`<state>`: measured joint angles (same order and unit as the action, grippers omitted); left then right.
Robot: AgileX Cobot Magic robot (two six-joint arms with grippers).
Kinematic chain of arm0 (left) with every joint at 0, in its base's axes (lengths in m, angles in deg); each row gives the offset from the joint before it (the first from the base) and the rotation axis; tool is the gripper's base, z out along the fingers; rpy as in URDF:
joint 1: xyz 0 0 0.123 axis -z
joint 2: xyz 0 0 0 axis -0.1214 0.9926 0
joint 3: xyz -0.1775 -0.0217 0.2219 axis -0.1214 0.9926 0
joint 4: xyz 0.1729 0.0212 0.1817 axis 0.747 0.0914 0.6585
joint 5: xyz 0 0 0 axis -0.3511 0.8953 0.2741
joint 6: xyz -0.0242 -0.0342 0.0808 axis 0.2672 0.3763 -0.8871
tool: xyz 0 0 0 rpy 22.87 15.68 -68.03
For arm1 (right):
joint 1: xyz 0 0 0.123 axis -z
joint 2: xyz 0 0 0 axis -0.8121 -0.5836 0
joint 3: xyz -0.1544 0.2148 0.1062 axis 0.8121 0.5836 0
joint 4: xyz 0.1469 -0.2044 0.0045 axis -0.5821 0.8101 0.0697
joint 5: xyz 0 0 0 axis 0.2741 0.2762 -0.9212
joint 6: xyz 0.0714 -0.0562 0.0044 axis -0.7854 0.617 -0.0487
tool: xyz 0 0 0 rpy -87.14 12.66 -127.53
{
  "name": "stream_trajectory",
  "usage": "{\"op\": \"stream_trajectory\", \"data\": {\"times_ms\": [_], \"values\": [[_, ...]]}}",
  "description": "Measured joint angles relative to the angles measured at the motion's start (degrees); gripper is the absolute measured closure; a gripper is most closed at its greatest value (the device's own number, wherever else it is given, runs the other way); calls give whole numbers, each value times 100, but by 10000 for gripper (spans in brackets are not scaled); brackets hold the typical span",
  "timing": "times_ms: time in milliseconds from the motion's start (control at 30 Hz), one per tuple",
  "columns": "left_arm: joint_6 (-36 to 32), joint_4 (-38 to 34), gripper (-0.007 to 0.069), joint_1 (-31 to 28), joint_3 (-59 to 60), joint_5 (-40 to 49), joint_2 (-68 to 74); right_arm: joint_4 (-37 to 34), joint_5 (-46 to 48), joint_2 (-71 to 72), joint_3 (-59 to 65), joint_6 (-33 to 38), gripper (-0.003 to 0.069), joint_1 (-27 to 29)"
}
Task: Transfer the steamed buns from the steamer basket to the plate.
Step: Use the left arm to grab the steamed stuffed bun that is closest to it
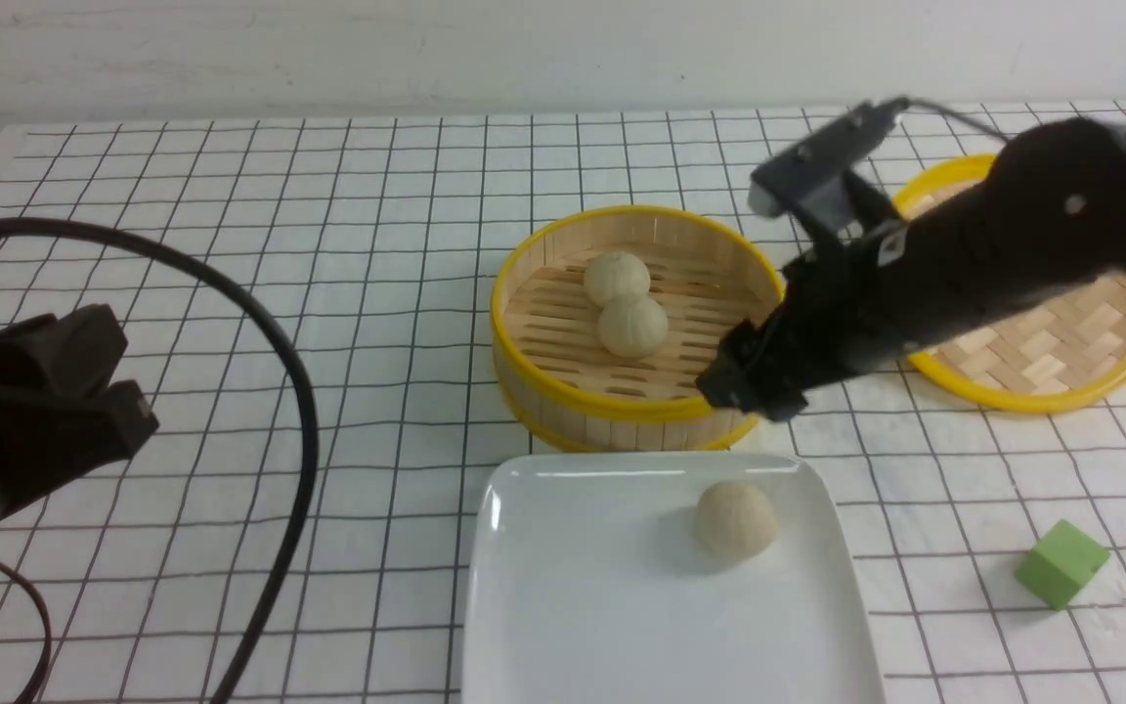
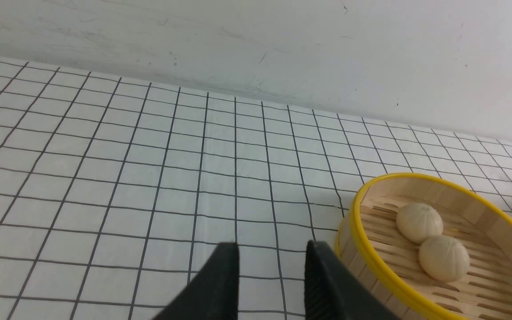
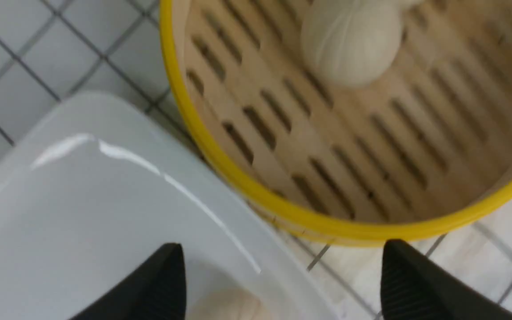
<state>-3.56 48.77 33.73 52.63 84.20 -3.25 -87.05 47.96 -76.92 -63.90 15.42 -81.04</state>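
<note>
From the front, the steamer basket (image 1: 622, 425) stands mid-desk (image 1: 231, 293). It holds a rear bun (image 1: 617, 277) at twelve o'clock of a front bun (image 1: 632, 326), the two close together. The plate (image 1: 602, 606) lies just at six o'clock of the basket, with a third bun (image 1: 736, 518) resting toward its two o'clock corner. The right hand (image 1: 749, 389) hovers over the basket's four o'clock rim. A woven lid (image 1: 1042, 362) lies at three o'clock of the basket and a green block (image 1: 1061, 564) at four o'clock. The left hand (image 1: 55, 401) sits far off at nine o'clock. In the left wrist view, the left hand (image 2: 271, 266) has its fingers partly apart with only desk between them, and the basket (image 2: 371, 249) with its two buns is beside it. In the right wrist view, the right hand (image 3: 282, 246) is spread wide and empty over the seam between plate (image 3: 82, 200) and basket (image 3: 194, 124), with the third bun (image 3: 229, 306) below it.
</note>
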Motion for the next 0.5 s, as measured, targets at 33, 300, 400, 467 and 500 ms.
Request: {"op": "stream_trajectory", "data": {"times_ms": [33, 300, 400, 467, 500], "values": [[0, 0, 382, 0, 0, 0, 0, 42, 0, 116, -35, -7, 124, 0], [0, 0, 382, 0, 0, 0, 0, 1170, 328, 1809, -96, -863, 162, 0], [0, 136, 382, 0, 0, -30, 64, 1726, 788, 2480, -96, -1405, 162, 0], [0, 276, 382, 0, 0, -167, 206, 2032, 1118, 2830, -96, -1673, 162, 0], [0, 319, 382, 0, -6, -266, 298, 2135, 1213, 2939, -96, -1749, 162, 0]]}}
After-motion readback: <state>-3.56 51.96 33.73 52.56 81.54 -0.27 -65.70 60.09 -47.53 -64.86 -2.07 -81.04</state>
